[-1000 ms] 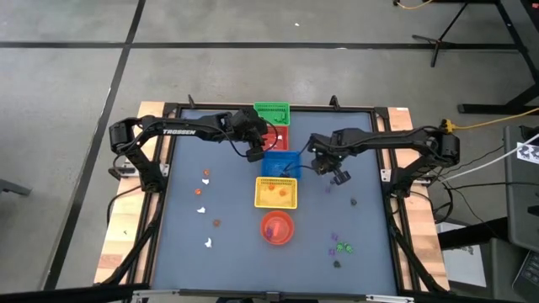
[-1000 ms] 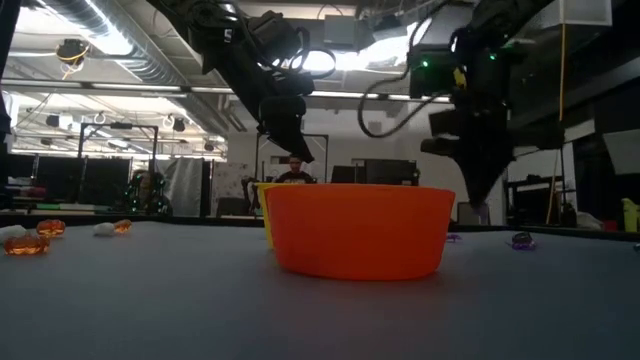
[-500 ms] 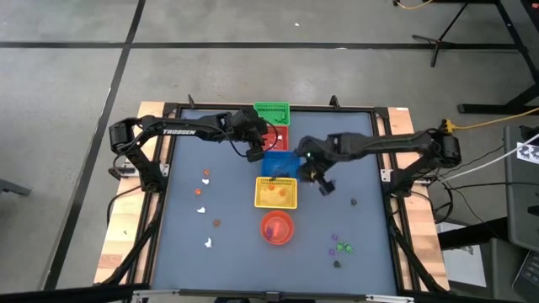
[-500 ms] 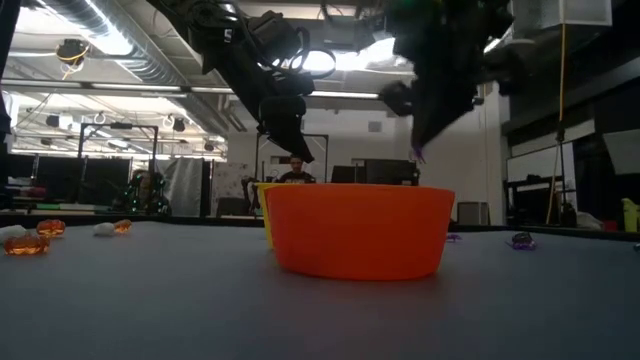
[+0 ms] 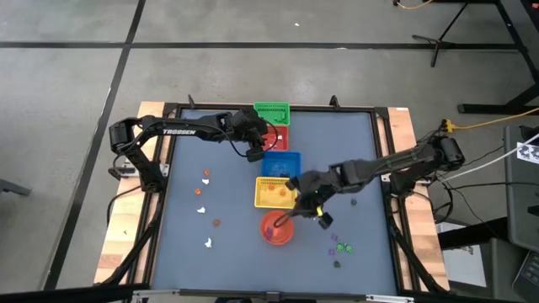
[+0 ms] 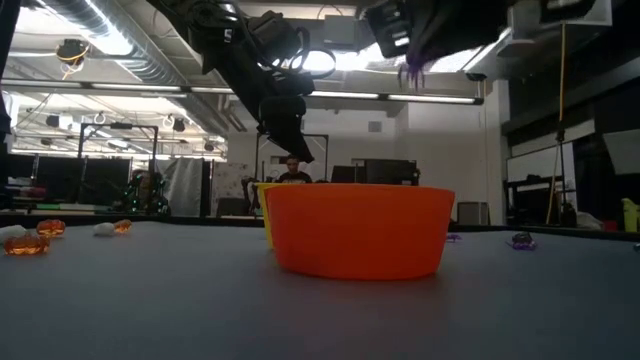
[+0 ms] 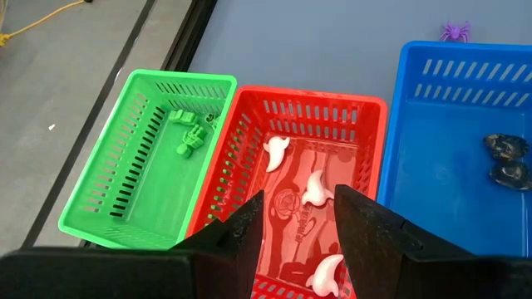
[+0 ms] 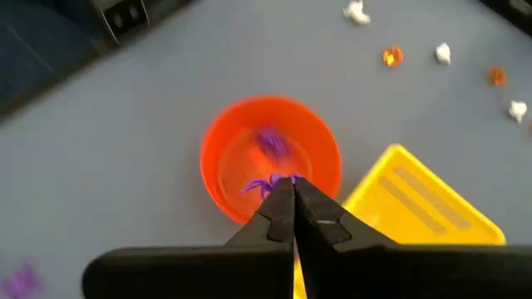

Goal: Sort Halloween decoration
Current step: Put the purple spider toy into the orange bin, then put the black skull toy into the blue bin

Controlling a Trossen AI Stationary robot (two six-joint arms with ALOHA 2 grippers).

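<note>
The right gripper (image 8: pixel 293 184) has its fingers pinched on a tiny purple plastic spider (image 8: pixel 264 184), light and bendy, held by its thin legs above the round orange bowl (image 8: pixel 223 184).

Right claw (image 5: pixel 296 212) hovers beside orange bowl (image 5: pixel 277 228).

Four square baskets (image 5: pixel 277 193), one round bowl (image 5: pixel 276 229), two arms (image 5: pixel 185 128).

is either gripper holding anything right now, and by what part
The right gripper pinches a purple spider by one side, legs sticking out, above the orange bowl. The left gripper is open and empty over the red basket.
</note>
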